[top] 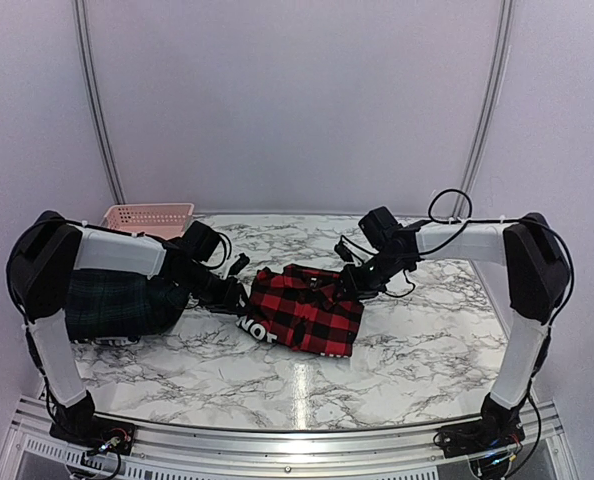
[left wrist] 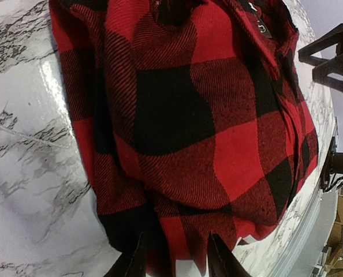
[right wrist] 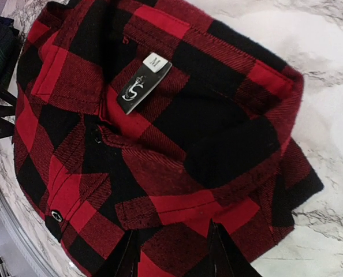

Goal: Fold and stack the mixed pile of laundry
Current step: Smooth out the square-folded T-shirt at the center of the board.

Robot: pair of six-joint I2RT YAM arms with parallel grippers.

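We are watching the left gripper (left wrist: 176,248) and right gripper (right wrist: 171,245) straddling opposite edges of the shirt (top: 307,308), jaws partly apart; they are not gripping firmly.

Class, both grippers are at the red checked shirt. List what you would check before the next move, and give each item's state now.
1. The shirt lies folded on the table: ok.
2. The left gripper straddles the shirt's edge: ok.
3. The right gripper straddles the opposite edge: ok.
4. Both grips are closed firmly on cloth: no.
5. The green plaid garment is ready as a stack base: cannot tell, the left arm hides part of it.
6. The basket is out of the way: ok, it sits at the far left corner.
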